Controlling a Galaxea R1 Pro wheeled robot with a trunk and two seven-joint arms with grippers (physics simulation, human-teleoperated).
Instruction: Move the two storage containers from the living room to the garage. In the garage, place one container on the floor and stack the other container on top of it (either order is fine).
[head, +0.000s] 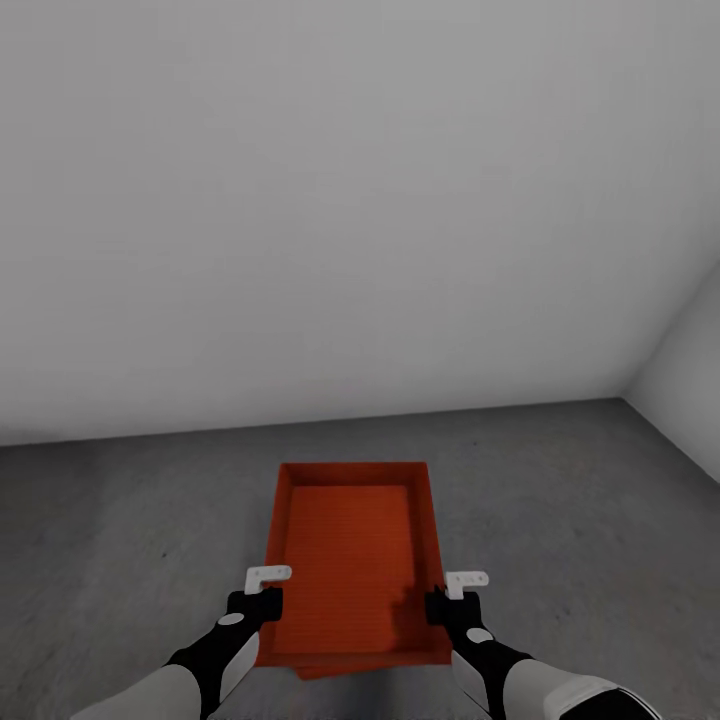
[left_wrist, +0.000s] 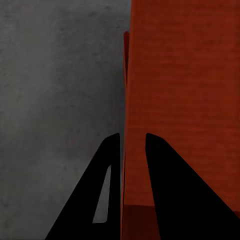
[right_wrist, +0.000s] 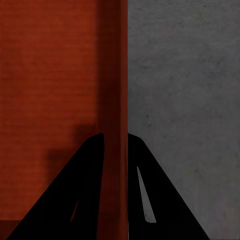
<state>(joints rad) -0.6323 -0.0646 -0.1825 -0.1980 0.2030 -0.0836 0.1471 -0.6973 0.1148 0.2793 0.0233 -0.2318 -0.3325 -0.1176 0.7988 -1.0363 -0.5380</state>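
Nearest in the head view, the two arms reach forward and down, and each gripper pinches a long wall of the upper bin (head: 350, 555): the left gripper (head: 262, 600) is on its left wall and the right gripper (head: 447, 603) on its right wall, both toward the near end. The left wrist view shows the left gripper (left_wrist: 133, 150) with one finger outside the wall and one inside, closed onto it; the right wrist view shows the right gripper (right_wrist: 116, 145) straddling the opposite wall the same way, pressed against it on both sides. Just under the near edge of the held bin a sliver of a second red-orange edge, the lower bin (head: 335, 670), peeks out, so one container appears to sit on the floor (head: 120, 520) with the other on or just over it; whether the top one is fully seated I cannot tell. Beyond lies dark grey mottled concrete, then a plain white wall (head: 350, 200) with a corner at far right, which fits the garage. The step in hand looks like the stacking itself, close to done. Next would be to check that the upper bin rests squarely, then spread both grippers and lift the arms clear without dragging it askew
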